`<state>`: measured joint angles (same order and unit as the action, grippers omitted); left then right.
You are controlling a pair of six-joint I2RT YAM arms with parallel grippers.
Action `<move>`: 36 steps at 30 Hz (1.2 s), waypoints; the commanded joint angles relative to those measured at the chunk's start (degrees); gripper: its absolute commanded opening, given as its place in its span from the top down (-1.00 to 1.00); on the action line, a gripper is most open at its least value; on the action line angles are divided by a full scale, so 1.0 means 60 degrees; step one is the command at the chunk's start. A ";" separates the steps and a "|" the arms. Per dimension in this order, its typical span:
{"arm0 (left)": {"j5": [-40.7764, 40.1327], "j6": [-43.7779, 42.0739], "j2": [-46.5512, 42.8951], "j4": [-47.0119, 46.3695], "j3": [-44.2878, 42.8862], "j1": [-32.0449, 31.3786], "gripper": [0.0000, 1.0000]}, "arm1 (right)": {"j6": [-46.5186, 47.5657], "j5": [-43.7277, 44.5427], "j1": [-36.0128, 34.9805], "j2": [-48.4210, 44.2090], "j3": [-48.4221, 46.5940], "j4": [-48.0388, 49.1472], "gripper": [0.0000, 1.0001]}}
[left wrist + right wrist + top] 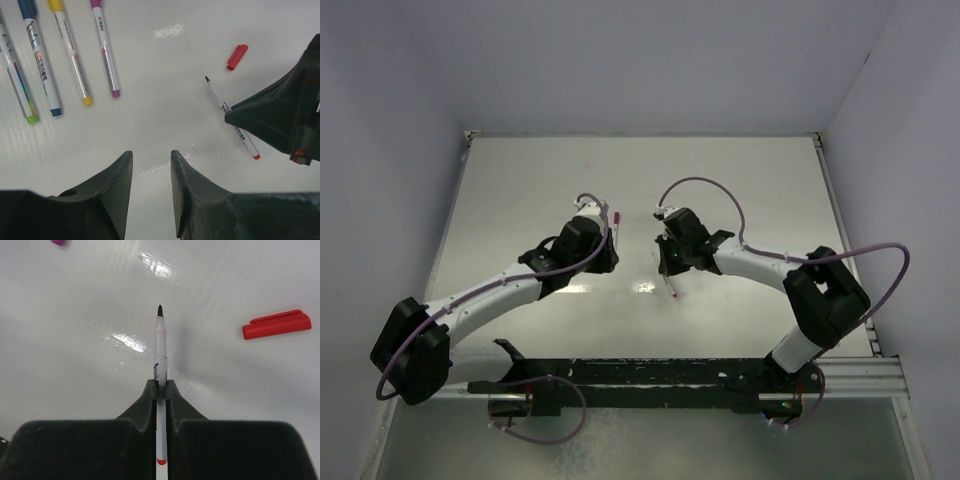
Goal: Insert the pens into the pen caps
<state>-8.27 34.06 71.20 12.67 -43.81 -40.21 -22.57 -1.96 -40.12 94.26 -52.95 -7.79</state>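
Left gripper is sitting at 6 o'clock, jaws standing partway apart over the white table. Up at 10-11 o'clock four pens are lying side by side: green pen, blue pen, yellow pen, purple pen, coloured ends pointing toward 6. Red cap is lying alone at 1 o'clock. Right gripper is poking in at 3 o'clock, clamping the uncapped red-ended pen mid-barrel, nib aiming approx 11, not touching the cap.

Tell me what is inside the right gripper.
The right gripper is shut on a pen with a red end. Its bare dark tip sticks out ahead; part of the barrel is hidden between the fingers.
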 commanded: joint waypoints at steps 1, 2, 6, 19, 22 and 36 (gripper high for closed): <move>0.0774 0.0102 -0.0488 -0.1331 0.0527 -0.0053 0.21 | -0.0352 -0.0195 -0.0052 -0.1351 -0.0021 0.0651 1.00; 0.0939 0.0082 -0.0553 -0.1554 0.0673 -0.0054 0.21 | -0.0442 -0.0113 -0.0052 -0.1579 0.0005 0.0745 1.00; 0.1612 0.0101 -0.0790 -0.2588 0.1243 -0.0131 0.20 | -0.0860 0.0016 -0.0053 -0.2447 0.0374 0.1441 1.00; 0.4635 0.1062 -0.0934 -0.7715 0.2894 -0.0162 0.09 | -0.1865 -0.0124 -0.0054 -0.5393 0.2169 0.4159 1.00; 0.5157 0.1402 -0.0614 -0.8791 0.3010 -0.0170 0.07 | -0.1944 -0.0118 -0.0060 -0.5741 0.2441 0.4413 1.00; 0.5667 0.1816 0.0422 -1.0089 0.2856 -0.0312 -0.02 | -0.2232 -0.0530 -0.0057 -0.5999 0.2997 0.5096 1.00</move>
<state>24.27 44.31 73.73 -42.33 -26.33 -41.78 -34.79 -3.11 -40.16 59.18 -35.62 17.63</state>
